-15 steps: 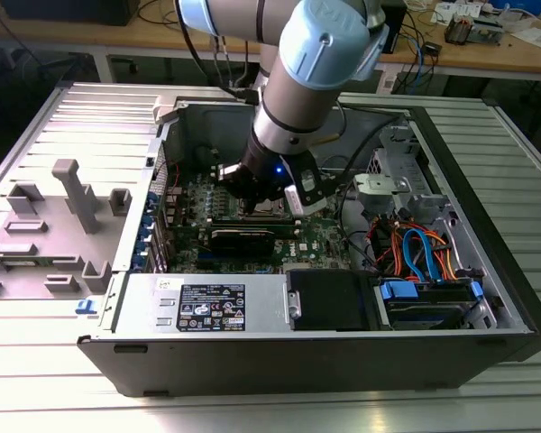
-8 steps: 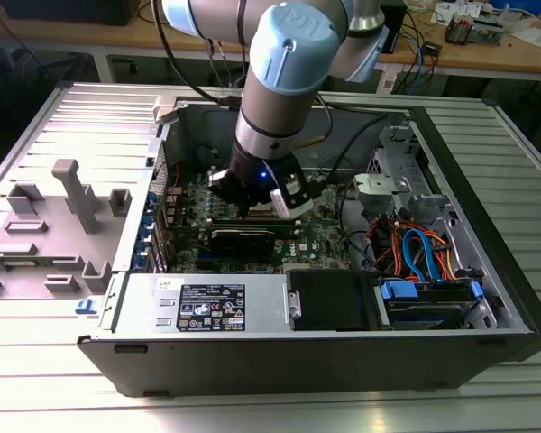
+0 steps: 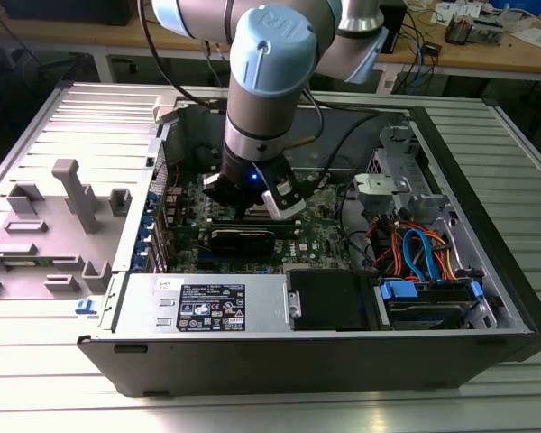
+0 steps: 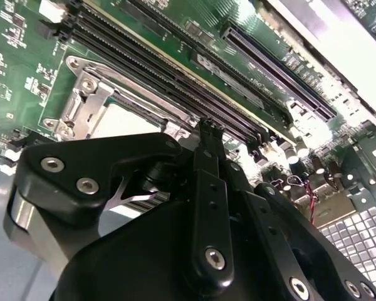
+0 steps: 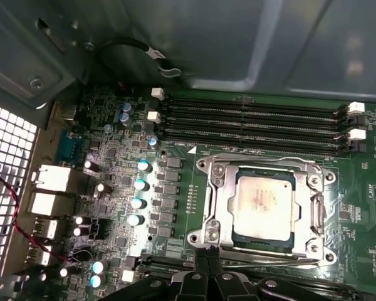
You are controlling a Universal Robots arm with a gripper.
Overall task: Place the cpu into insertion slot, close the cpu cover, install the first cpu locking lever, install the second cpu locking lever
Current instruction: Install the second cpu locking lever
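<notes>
The cpu (image 5: 263, 204) lies flat in the insertion slot (image 5: 201, 237) on the green board, its dull silver top showing. The cpu cover (image 5: 222, 199), a silver frame, is down around it, and the chip shows through its window. In the first wrist view my gripper (image 5: 208, 258) hangs at the socket's corner with its black fingers pressed together, right by a thin metal lever (image 5: 272, 256) along that edge. The second wrist view has one fingertip (image 4: 208, 128) just off the cover (image 4: 88, 100) and the pale cpu (image 4: 122, 122). In the exterior view the gripper (image 3: 251, 209) reaches down into the open computer case.
Long black memory slots (image 5: 250, 122) run beside the socket. Capacitors (image 5: 138, 185) and rear ports (image 5: 50, 179) stand on its other side. The case walls (image 3: 279, 361), a power supply (image 3: 207, 305), bundled cables (image 3: 415, 248) and a drive cage (image 3: 428, 302) hem the board in.
</notes>
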